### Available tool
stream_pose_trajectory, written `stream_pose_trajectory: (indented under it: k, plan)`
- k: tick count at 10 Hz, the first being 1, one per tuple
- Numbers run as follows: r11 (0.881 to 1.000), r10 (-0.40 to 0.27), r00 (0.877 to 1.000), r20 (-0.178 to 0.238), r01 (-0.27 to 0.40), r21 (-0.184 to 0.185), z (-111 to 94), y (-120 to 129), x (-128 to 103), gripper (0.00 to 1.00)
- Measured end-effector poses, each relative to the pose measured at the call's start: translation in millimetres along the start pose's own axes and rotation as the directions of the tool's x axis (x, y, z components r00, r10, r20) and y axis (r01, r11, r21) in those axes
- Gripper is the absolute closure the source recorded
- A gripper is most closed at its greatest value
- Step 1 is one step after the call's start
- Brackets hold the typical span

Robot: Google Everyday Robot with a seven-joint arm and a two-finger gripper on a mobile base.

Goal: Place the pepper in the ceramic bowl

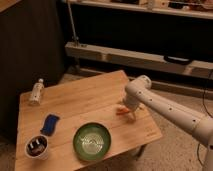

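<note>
The pepper (121, 111) is a small orange-red tapered piece at the right side of the wooden table (85, 107), just left of the gripper's tip. My gripper (129, 115) hangs at the end of the white arm (165, 111), low over the table's right part and right beside the pepper; I cannot tell whether it holds it. The ceramic bowl (92, 141) is wide, green and shiny inside, standing near the table's front edge, down and to the left of the gripper, with nothing in it.
A blue sponge (49, 124) lies left of the bowl. A small white cup (36, 146) with dark contents stands at the front left corner. A pale bottle (37, 91) stands at the back left. Metal shelving (125, 55) runs behind the table.
</note>
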Motion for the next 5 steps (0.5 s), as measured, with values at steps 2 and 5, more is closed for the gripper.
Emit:
stream_pose_trajectory:
  k: [2,5]
  plan:
    - [0.999,0.04,0.999,-0.027,-0.04,-0.011,-2,-2,15,0.2]
    - [0.996,0.075,0.997,0.003,-0.075,-0.043,9,-1,26,0.22]
